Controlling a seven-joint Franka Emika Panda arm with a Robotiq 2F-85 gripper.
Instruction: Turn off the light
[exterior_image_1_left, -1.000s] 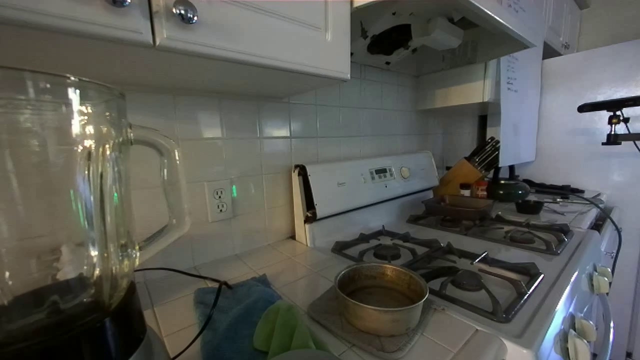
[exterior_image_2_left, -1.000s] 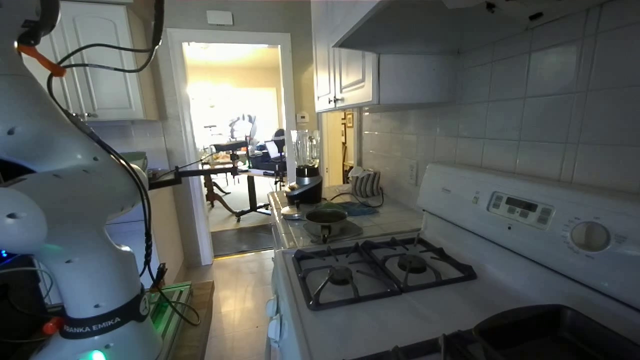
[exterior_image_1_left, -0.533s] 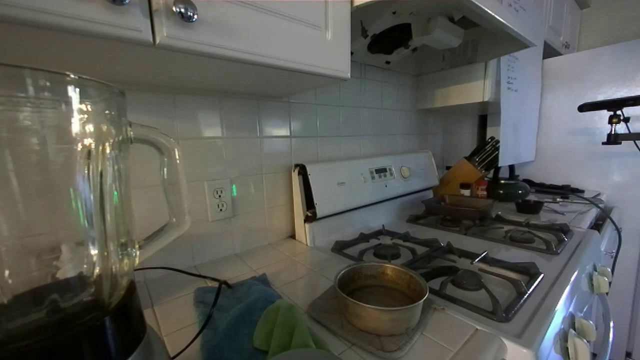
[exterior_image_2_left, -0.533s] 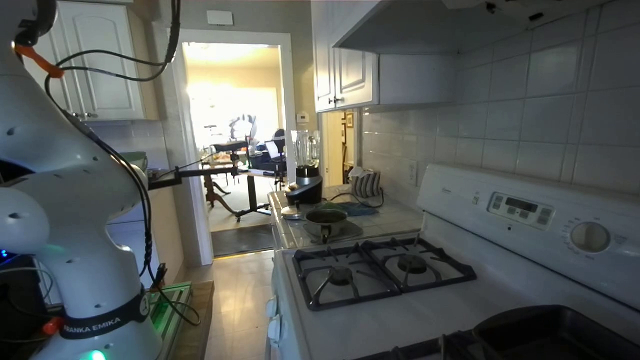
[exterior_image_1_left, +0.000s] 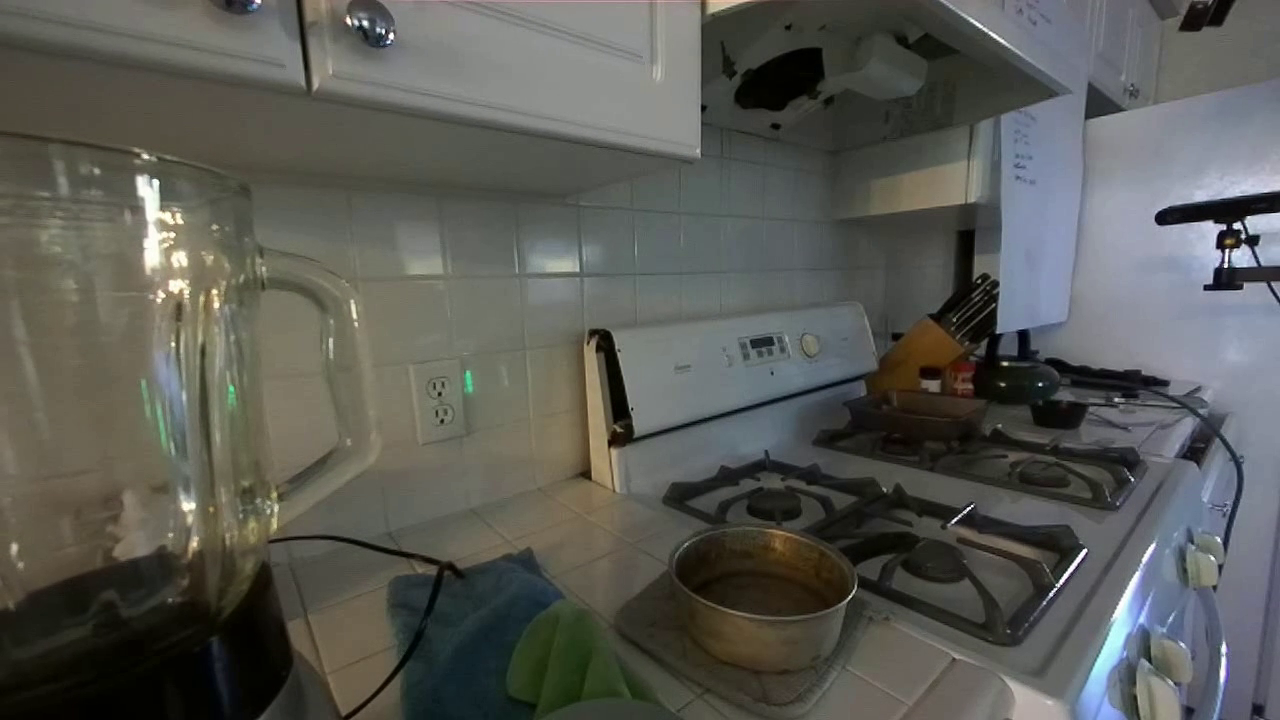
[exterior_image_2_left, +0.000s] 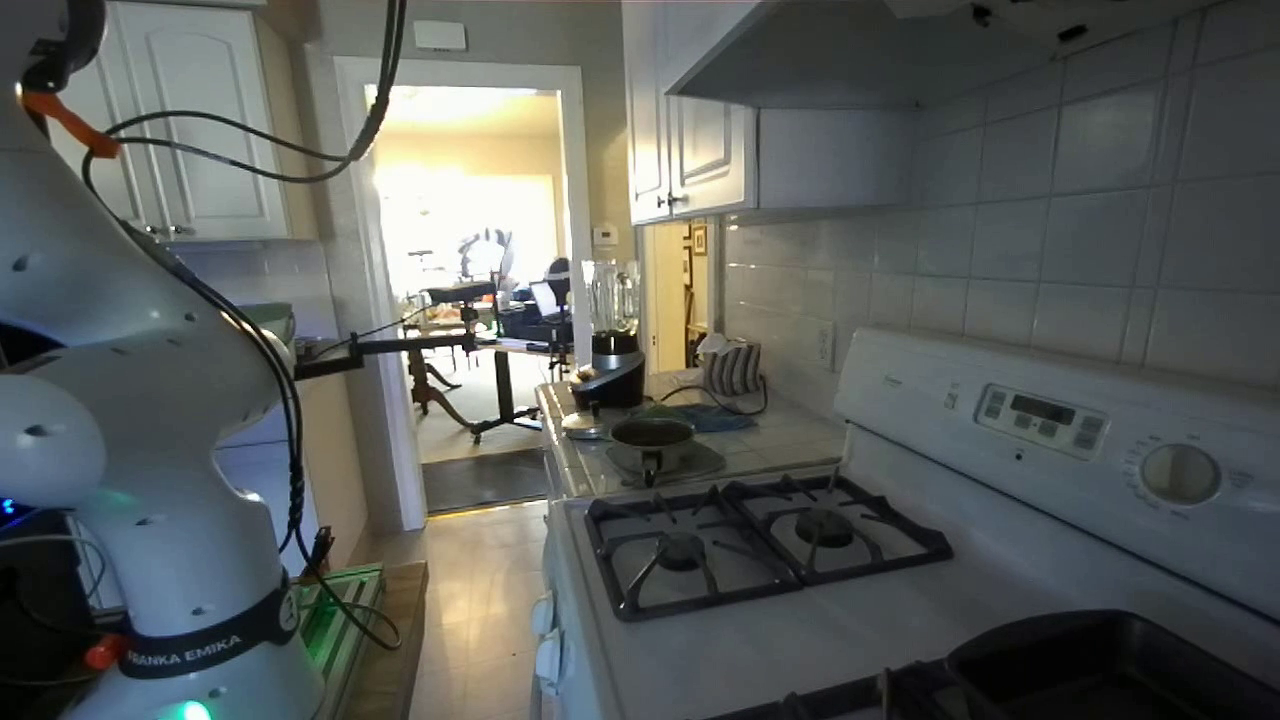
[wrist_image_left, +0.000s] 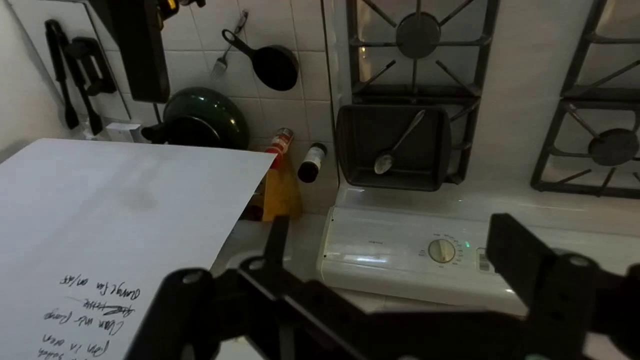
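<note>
Arm (exterior_image_2_left: 110, 270) shifted slightly, leaning; end effector (wrist_image_left: 389, 225) spread.

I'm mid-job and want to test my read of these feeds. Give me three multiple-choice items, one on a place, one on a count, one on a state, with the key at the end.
1. Where does the long silver metal spoon lie?
A) On the white paper sheet
B) In the dark rectangular baking pan
C) In the small round black skillet

2. How many sockets does the white rectangular wall outlet have?
A) One
B) Four
C) Two

3. What is the state of the black two-fingered tool?
A) Open, holding nothing
B) Shut on the spoon
C) Shut, empty

Key:
1 B: the wrist view shows the spoon lying within the pan's walls.
2 C: an exterior view shows two, one above the other.
3 A: in the wrist view the fingers stand wide apart, with no object gripped between them.
</note>
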